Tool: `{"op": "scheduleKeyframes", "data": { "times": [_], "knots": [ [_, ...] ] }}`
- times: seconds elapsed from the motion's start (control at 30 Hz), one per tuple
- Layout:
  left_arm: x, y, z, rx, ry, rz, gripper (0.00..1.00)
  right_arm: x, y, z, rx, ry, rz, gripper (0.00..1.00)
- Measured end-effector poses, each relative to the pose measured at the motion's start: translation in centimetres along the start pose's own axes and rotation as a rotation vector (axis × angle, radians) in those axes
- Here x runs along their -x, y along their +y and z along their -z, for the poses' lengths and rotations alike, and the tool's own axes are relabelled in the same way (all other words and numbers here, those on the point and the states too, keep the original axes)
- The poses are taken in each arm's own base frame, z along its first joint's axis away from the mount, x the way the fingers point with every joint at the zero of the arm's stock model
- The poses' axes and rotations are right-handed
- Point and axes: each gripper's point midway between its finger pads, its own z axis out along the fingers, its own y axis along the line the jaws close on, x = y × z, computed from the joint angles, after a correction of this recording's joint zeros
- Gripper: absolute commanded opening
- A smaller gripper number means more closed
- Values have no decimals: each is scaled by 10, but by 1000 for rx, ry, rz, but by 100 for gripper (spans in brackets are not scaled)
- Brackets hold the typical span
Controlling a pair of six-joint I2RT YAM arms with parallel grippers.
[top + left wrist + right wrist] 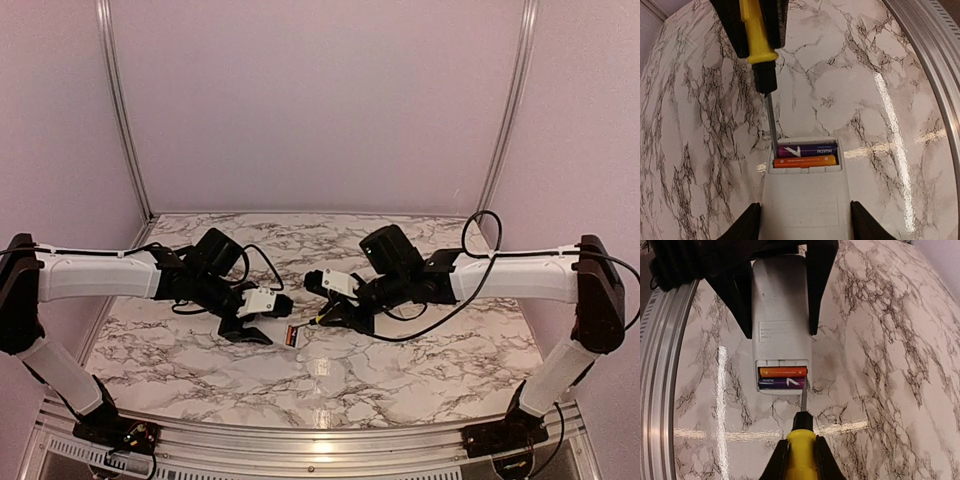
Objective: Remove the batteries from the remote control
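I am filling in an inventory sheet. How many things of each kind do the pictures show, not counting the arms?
batteries: 2, orange battery and purple battery
remote control: 1
screwdriver: 1
total: 4

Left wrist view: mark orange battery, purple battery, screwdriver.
orange battery [805, 161], left wrist view, middle of body.
purple battery [807, 149], left wrist view, middle of body.
screwdriver [764, 75], left wrist view, black collar.
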Motion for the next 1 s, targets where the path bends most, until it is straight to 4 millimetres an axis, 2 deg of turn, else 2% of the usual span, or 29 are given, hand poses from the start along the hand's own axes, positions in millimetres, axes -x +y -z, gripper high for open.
{"op": "scheduleKeyframes", "data": {
  "times": [0.47,1.0],
  "knots": [
    [-15,3,-7,-7,25,3,0,-5,-6,-15,29,6,-29,0],
    [-22,6,-15,-29,7,-14,0,-9,-7,-17,43,15,-41,0]
  ]
}}
